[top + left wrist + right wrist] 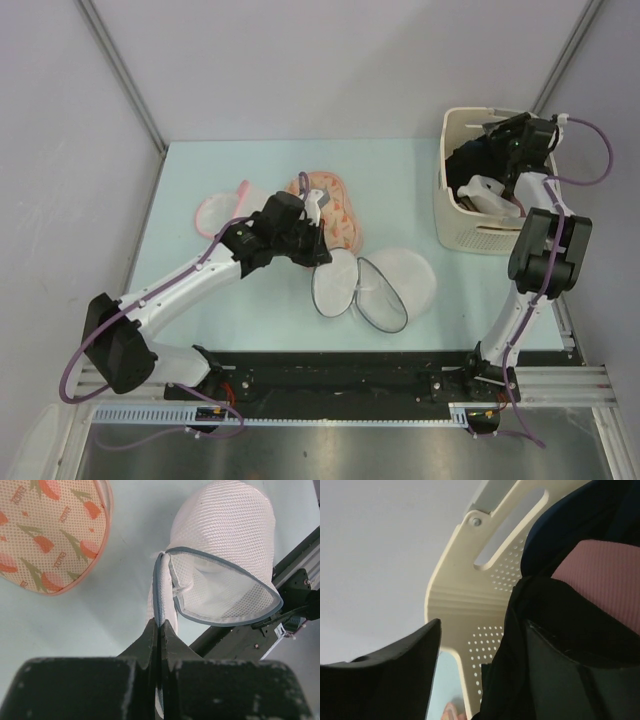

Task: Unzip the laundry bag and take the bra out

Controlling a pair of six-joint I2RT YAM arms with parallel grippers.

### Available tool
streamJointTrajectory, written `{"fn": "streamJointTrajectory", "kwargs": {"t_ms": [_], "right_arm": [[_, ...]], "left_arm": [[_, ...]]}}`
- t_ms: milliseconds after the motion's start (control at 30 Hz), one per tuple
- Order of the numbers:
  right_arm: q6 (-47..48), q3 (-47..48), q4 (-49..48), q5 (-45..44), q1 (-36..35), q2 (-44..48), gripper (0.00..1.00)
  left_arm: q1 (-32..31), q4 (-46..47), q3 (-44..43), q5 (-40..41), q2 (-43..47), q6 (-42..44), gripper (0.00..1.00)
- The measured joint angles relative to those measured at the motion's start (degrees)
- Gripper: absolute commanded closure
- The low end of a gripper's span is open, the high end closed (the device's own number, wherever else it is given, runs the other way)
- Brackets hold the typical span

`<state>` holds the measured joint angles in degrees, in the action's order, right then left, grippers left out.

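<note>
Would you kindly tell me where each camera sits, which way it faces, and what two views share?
Top external: above and behind the bases, looking down at the table; both arms show.
Left wrist: on the left arm, looking past the left gripper, clamping the mesh bag by its grey rim.
Right wrist: at the cream basket, facing its perforated wall; right gripper open, dark cloth beside.
Shared: top and left wrist both show mesh bag and floral pouch.

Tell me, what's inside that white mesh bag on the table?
The laundry bag lies open. Its visible inside shows only white mesh and a short white cord. The half pinched edge-on by the left gripper hides its inner face.
</note>
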<state>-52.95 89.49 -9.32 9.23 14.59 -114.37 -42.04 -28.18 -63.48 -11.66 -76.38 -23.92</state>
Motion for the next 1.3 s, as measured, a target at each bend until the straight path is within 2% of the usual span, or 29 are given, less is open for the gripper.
{"fn": "streamJointTrajectory", "kwargs": {"t_ms": [33,100,233,400,567,700,900,1067,1167,1300], "right_arm": [[0.68,-0.11,0.72,-0.52,0.04,0.7,0.06],[1.99,-1.11,2.01,-1.03,0.33,3.41,0.0],[3.63,-4.33,3.74,-0.15,2.58,12.7,0.0],[5.51,-5.03,5.22,3.48,9.33,24.9,0.0],[8.83,-5.09,11.32,4.98,11.63,30.56,0.0],[12.5,-9.99,19.78,3.78,10.19,34.05,0.0],[18.34,-19.02,32.28,-7.1,2.8,43.89,0.0],[20.17,-19.58,34.45,-12.22,1.25,52.57,0.0],[21.09,-19.56,34.69,-14.8,-0.83,56.06,0.0],[22.05,-19.56,36.17,-17.73,-4.63,56.76,0.0]], "left_arm": [[0.0,-0.02,0.0,0.07,0.0,0.02,1.0],[0.0,-0.04,0.0,0.5,0.0,0.11,1.0],[0.02,-0.76,-0.02,2.62,0.44,1.11,1.0],[0.48,-2.14,-0.96,4.44,1.97,2.67,0.99],[1.05,-3.15,-4.07,5.53,2.25,4.2,1.0],[1.33,-5.88,-7.08,6.64,3.5,6.38,1.0],[1.73,-10.32,-12.85,7.45,9.07,10.71,0.99],[1.73,-12.85,-17.62,9.46,13.44,12.55,1.0],[1.99,-14.75,-20.44,14.19,15.32,12.44,1.0],[4.31,-15.69,-19.1,17.94,17.33,11.06,0.99]]}}
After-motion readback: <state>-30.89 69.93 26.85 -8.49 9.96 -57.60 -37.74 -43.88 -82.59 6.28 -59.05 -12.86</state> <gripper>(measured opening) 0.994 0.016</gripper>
